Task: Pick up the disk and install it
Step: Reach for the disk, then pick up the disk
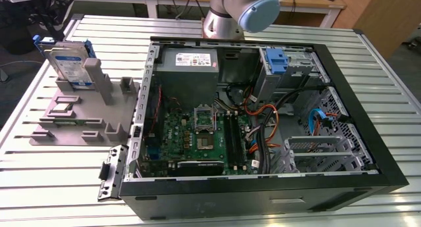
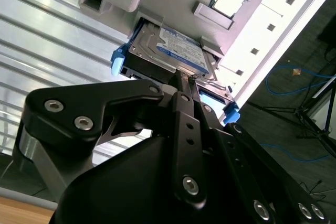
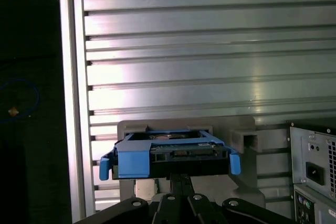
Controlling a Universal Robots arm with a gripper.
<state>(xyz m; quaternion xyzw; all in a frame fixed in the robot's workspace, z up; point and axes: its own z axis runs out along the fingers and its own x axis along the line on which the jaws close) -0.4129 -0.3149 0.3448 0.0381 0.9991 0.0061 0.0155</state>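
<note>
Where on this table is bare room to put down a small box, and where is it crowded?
Widest: the bare table nearer the camera than the grey fixture, at the exterior view's left of the case. A narrower strip borders the case at that view's right. Crowded: the fixture around the disk, and inside the case.

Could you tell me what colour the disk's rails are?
Blue plastic rails, clearest in the first wrist view.

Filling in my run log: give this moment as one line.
disk upright in grey holder | gripper at disk's edge | computer case open
</note>
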